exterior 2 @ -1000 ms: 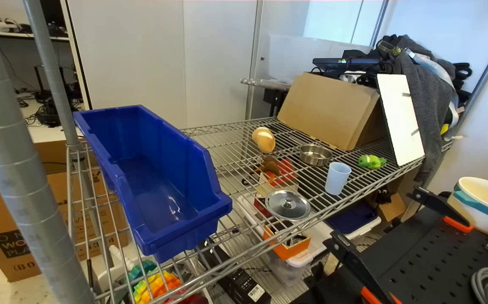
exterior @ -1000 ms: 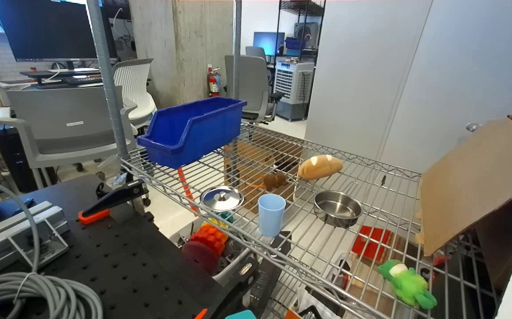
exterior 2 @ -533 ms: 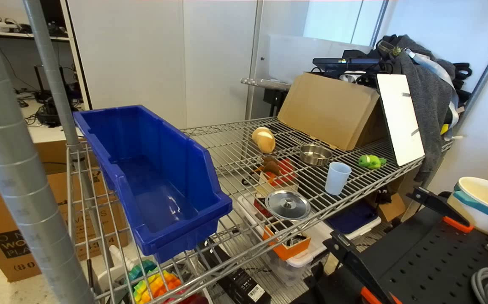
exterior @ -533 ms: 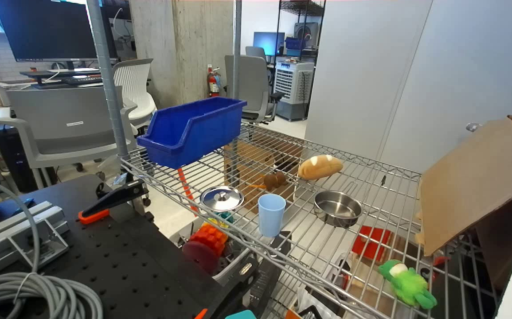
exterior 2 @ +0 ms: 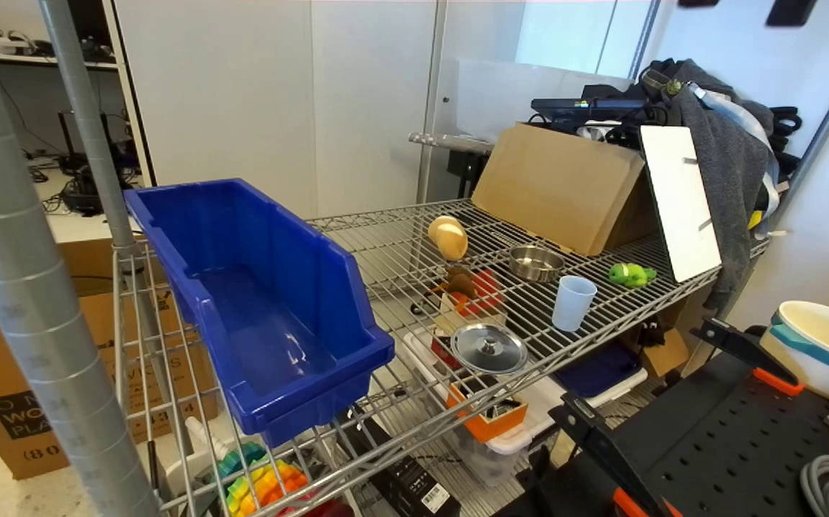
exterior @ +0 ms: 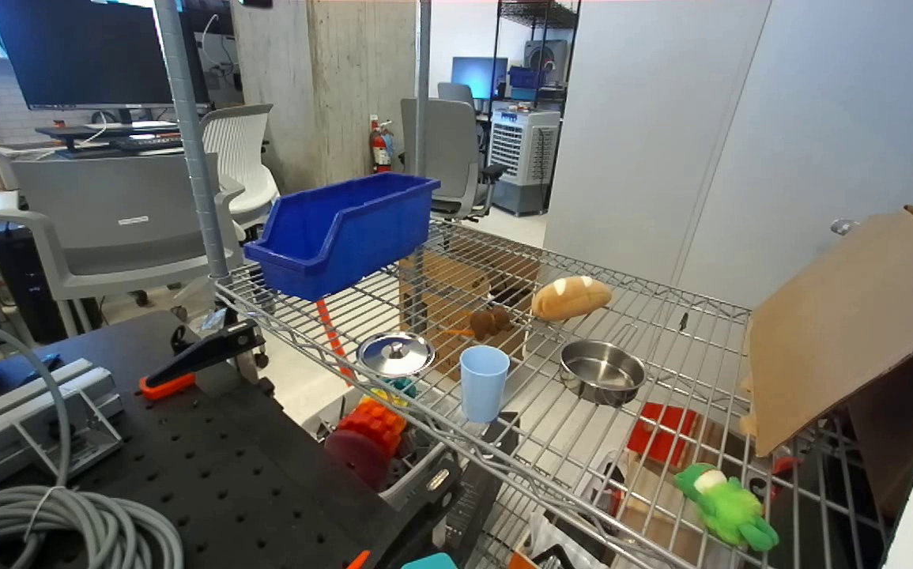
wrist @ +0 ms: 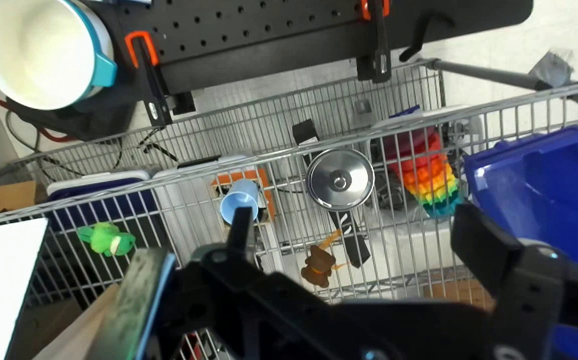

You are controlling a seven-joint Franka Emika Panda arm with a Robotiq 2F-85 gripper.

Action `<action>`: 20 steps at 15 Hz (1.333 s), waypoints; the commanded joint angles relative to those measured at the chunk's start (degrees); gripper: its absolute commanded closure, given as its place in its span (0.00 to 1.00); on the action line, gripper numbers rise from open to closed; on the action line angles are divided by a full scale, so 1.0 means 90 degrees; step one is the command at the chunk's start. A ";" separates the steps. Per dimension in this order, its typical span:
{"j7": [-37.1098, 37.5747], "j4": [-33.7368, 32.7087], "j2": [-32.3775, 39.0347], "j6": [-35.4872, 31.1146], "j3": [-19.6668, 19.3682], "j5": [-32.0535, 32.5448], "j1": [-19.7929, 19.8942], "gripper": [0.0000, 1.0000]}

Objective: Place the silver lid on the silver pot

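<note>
Jaws parted and empty, the gripper hangs high above a wire shelf where the silver lid lies apart from the silver pot; an off-centre pinch on the lid's small knob could drop it.

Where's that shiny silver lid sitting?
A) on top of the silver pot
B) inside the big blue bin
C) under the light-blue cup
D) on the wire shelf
D: in both exterior views the silver lid lies knob up on the bars of the wire shelf, apart from the silver pot.
</note>
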State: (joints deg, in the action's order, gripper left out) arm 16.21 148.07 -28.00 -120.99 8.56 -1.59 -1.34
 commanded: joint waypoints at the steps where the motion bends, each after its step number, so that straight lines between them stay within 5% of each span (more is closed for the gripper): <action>1: 0.0114 0.0217 0.1208 -0.1783 -0.0062 0.0062 0.0130 0.00; 6: 0.0271 0.0176 0.3235 -0.4179 -0.0137 0.0064 0.0123 0.00; 10: 0.0670 -0.0230 0.4569 -0.5055 -0.0497 0.0632 -0.0127 0.00; 15: 0.0886 -0.0920 0.5600 -0.5005 -0.1268 0.0811 -0.0976 0.00; 20: 0.0885 -0.1452 0.6161 -0.4638 -0.1327 0.0483 -0.1382 0.00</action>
State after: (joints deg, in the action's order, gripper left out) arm 23.66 138.22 25.06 -165.17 -2.52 4.41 -11.44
